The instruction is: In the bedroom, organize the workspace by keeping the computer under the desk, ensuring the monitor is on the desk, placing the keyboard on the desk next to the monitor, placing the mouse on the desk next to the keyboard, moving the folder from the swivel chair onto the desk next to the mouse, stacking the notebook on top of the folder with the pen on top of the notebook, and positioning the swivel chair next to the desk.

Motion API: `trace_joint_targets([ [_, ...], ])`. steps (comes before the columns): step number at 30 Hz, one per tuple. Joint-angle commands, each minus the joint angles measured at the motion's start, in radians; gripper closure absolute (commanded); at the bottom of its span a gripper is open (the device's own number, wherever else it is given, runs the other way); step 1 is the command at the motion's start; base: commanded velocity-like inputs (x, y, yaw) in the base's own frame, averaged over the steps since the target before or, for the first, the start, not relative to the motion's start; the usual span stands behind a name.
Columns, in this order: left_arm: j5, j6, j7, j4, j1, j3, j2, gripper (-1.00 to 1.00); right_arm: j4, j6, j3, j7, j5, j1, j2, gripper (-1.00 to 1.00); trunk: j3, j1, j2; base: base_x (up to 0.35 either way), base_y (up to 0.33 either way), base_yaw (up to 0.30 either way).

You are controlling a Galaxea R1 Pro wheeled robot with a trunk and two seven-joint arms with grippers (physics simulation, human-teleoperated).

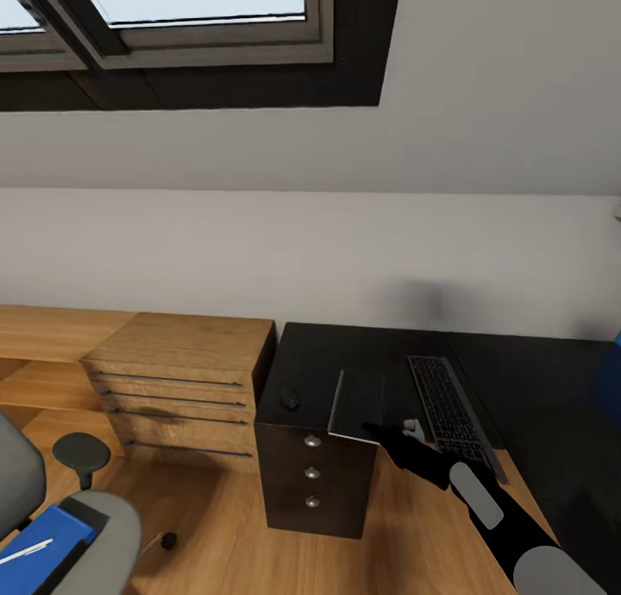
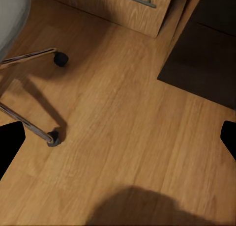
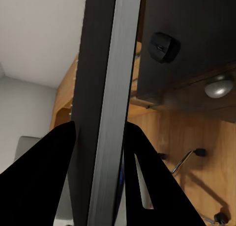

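A black-topped desk (image 1: 535, 388) with black drawers and round silver knobs stands against a pale wall, just beside a light wooden drawer unit (image 1: 177, 388) on a wooden floor (image 1: 224, 526). On the desk top lies a slim silver-grey keyboard with dark keys (image 1: 450, 412), running away from the camera. Near the desk's left front corner sits a small dark mouse (image 1: 290, 399). Between the mouse and the keyboard, the right gripper (image 1: 379, 429), at the end of a black and grey arm reaching in from the lower right, clamps the edge of a thin dark flat panel with a silver-grey edge (image 1: 358, 403), which appears to be a notebook; the right wrist view shows both black fingers (image 3: 46, 177) pressed against the panel's two faces. At the lower left of the head view stands a grey upholstered swivel chair with black armrests (image 1: 103, 517), well apart from the desk, and on its seat lies a bright blue flat folder (image 1: 39, 548) with a thin white pen (image 1: 24, 552) resting on top. In the left wrist view the left gripper's (image 2: 118, 137) dark fingertips sit wide apart at the picture's edges, holding nothing, above bare floor beside the chair's chrome legs and casters.
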Motion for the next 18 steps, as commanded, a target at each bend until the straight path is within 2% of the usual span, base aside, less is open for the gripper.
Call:
trace_joint_targets([
  [1,0.009,-0.002,-0.003,0.0,-0.001,0.0,0.0,-1.0,0.0,0.003,0.003,0.0,-0.009,-0.001,-0.001,1.0,-0.001,0.001,-0.001,0.231,0.0,0.0],
  [8,0.009,-0.002,-0.003,0.001,-0.001,0.0,0.0,-1.0,0.001,-0.006,0.003,0.0,-0.009,-0.001,-0.001,1.0,-0.001,0.001,-0.001,0.206,0.0,0.0],
  [18,0.01,-0.002,-0.002,0.0,-0.001,-0.001,0.0,-1.0,0.002,-0.009,0.003,0.015,-0.011,-0.001,-0.001,1.0,-0.001,0.001,-0.001,0.028,0.0,0.0],
])
